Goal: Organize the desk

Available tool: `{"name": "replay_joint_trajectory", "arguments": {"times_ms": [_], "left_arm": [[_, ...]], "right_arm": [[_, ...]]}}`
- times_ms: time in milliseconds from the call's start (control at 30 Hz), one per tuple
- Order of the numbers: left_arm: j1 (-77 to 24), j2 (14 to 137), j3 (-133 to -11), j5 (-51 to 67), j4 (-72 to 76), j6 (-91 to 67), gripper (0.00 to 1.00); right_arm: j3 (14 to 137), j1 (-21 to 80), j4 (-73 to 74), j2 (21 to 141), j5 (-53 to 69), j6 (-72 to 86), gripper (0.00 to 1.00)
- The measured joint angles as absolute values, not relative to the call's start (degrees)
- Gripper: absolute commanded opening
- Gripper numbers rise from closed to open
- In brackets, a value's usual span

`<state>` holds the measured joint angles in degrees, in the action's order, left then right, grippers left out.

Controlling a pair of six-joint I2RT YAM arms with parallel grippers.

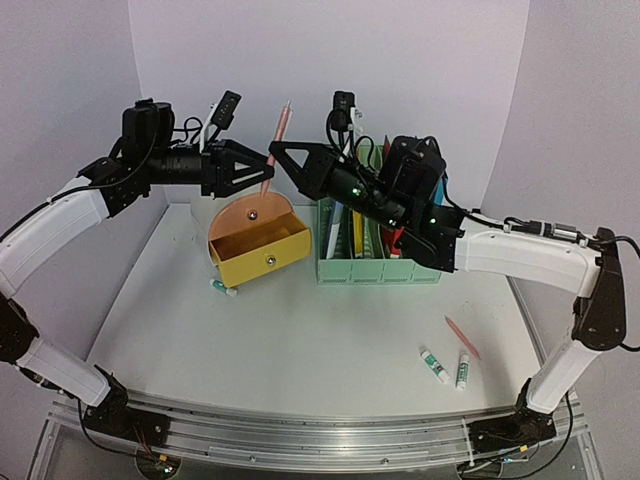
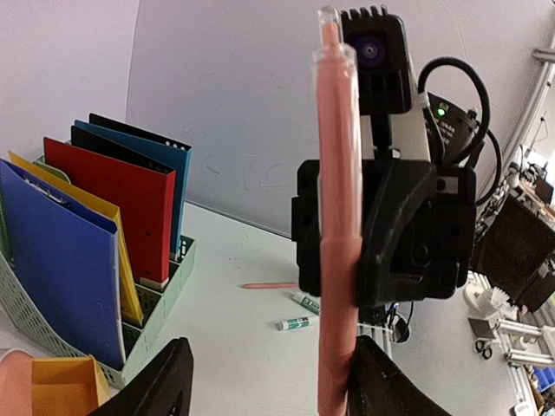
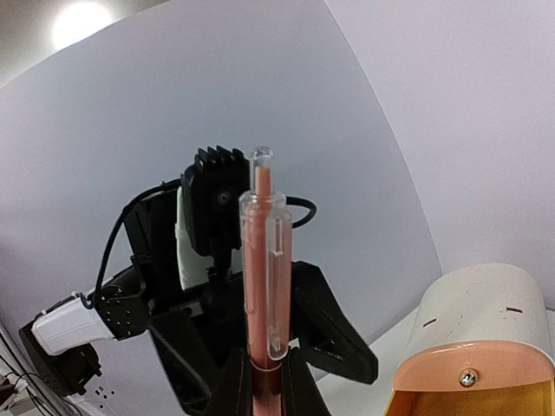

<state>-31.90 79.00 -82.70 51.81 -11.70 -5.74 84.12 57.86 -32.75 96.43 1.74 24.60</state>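
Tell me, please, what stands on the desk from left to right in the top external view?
Yellow drawer box with an orange arched top → mint green plastic file rack → white tube with green label → second such tube.

Flat white desk (image 1: 300, 345), silver-railed front

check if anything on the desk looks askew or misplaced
The yellow drawer box sits askew left of the file rack, a small tube at its corner. Two tubes and a pink pen lie loose front right.
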Motion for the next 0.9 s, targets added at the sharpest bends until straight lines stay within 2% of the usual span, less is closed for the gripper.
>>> {"name": "replay_joint_trajectory", "arguments": {"times_ms": [133, 200, 233, 333, 367, 433, 500, 567, 700, 900], "left_arm": [[-32.10, 79.05, -82.74, 53.74, -11.39, -5.55, 0.24], [-32.12, 79.07, -82.81, 54.91, -11.36, -5.72, 0.07], [-32.15, 79.07, -82.83, 55.55, -11.30, -5.61, 0.02], [-32.16, 79.07, -82.89, 56.47, -11.01, -6.06, 0.00], [-32.12, 79.07, -82.87, 56.68, -11.00, -6.03, 0.00], [-32.08, 79.07, -82.89, 56.42, -11.30, -6.03, 0.00], [-32.10, 79.09, -82.89, 54.78, -12.51, -5.01, 0.00], [-32.04, 79.43, -83.45, 51.41, -15.52, -2.29, 0.00], [-31.85, 83.05, -86.68, 39.87, -23.54, 5.95, 0.00], [-31.80, 89.91, -86.36, 20.19, -32.12, 20.54, 0.00]], "right_arm": [[84.12, 57.91, -33.01, 96.31, 1.45, 24.84, 0.00], [84.12, 57.91, -32.94, 96.31, 1.33, 25.03, 0.00], [84.12, 57.91, -32.96, 96.32, 1.19, 25.15, 0.00], [84.14, 57.87, -33.06, 96.36, 1.00, 25.15, 0.00], [84.14, 57.89, -33.08, 96.38, 0.92, 25.15, 0.09], [84.14, 57.93, -32.85, 96.40, 0.32, 25.24, 0.47], [84.14, 58.08, -31.65, 96.40, -1.16, 25.90, 0.70], [84.16, 58.23, -29.16, 96.31, -4.12, 26.32, 0.87], [82.98, 58.23, -19.96, 94.02, -14.17, 26.43, 0.97], [80.37, 55.49, -2.00, 83.22, -31.53, 26.19, 0.98]]}}
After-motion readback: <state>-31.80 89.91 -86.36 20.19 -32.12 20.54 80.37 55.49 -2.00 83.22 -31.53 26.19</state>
